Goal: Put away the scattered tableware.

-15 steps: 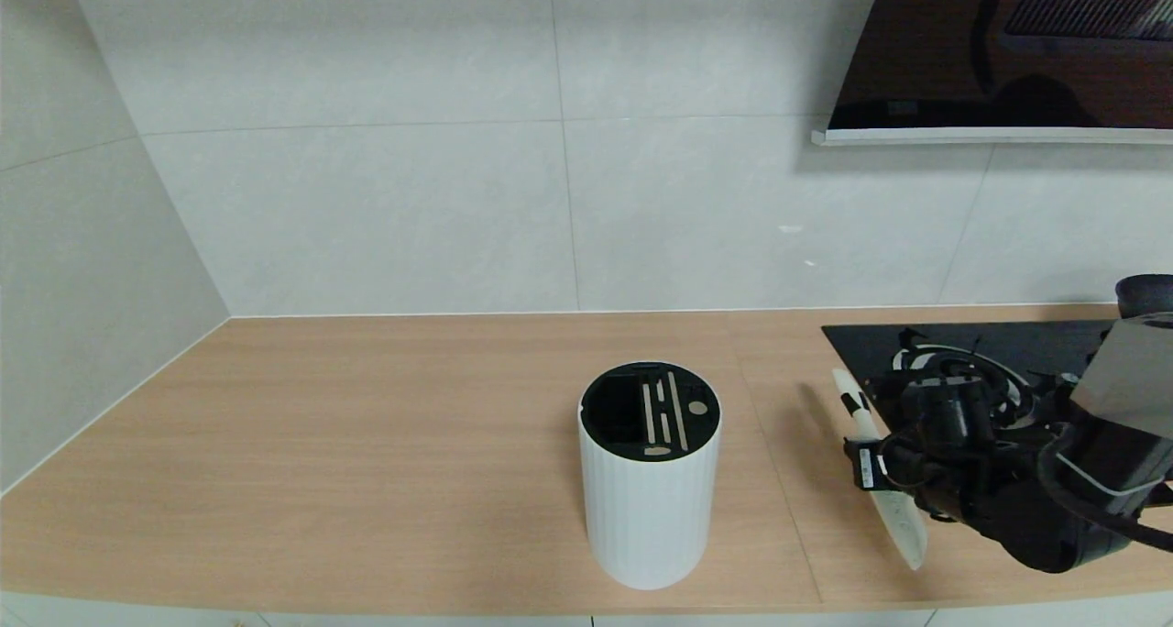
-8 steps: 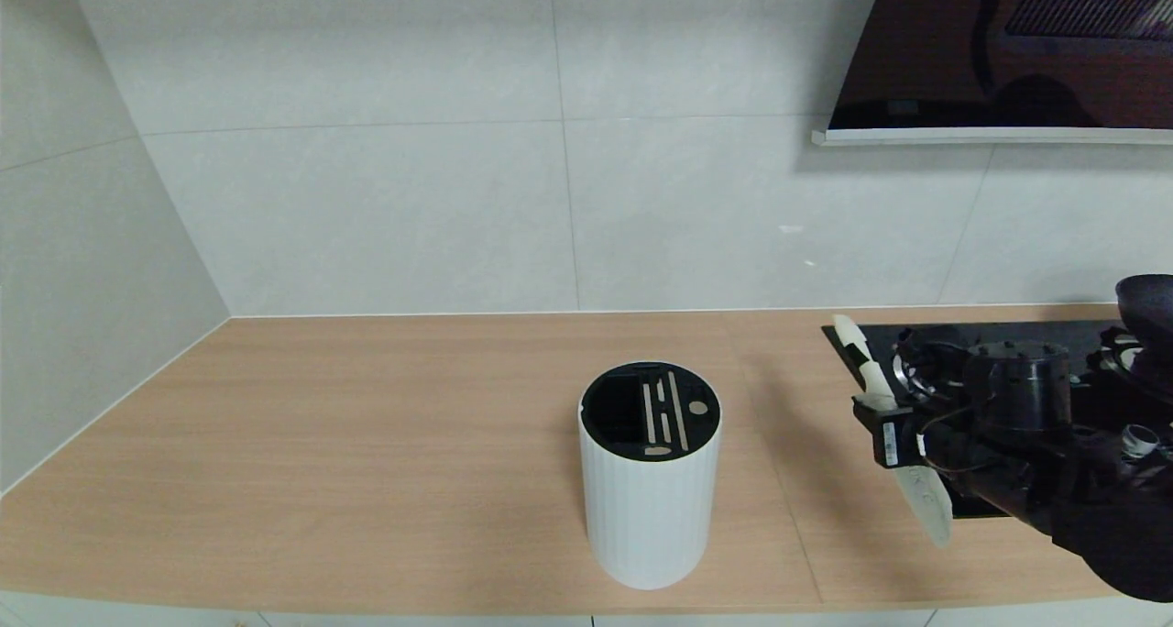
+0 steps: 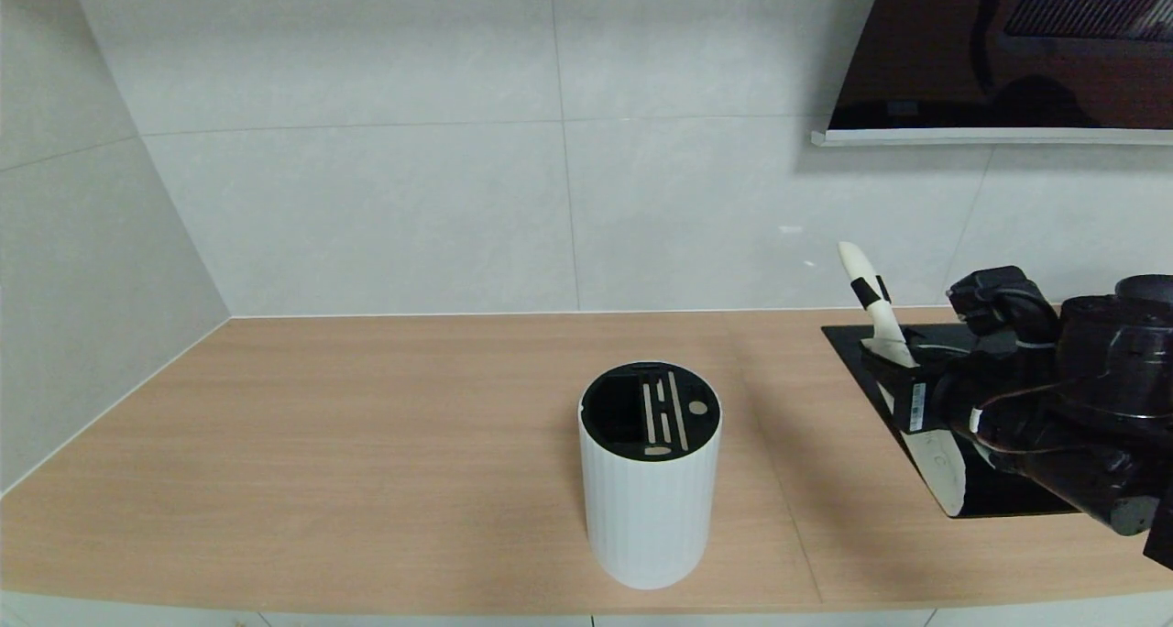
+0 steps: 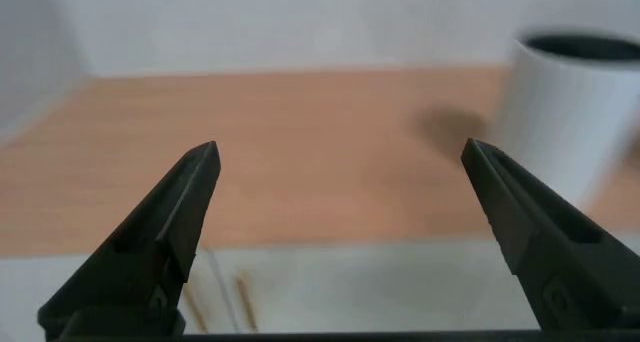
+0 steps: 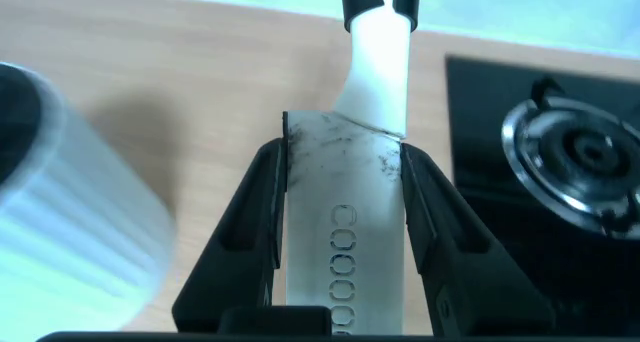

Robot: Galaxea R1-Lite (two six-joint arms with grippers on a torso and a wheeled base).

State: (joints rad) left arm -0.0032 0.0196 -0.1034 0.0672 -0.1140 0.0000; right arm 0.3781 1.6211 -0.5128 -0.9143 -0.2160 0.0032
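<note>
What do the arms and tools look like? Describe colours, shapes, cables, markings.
Right arm: black, rounded cylindrical joint housings, black cables looping alongside, a pale band near the wrist. Right tool: black, two flat fingers, a white printed label on its side. Left tool: two matte black wedge-shaped fingers tapering to blunt tips.

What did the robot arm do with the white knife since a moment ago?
The right gripper, shut on the white knife with a black-banded handle, raised it higher above the wooden counter, with the handle end tipping upward. The white ribbed cylinder holder stayed put.
</note>
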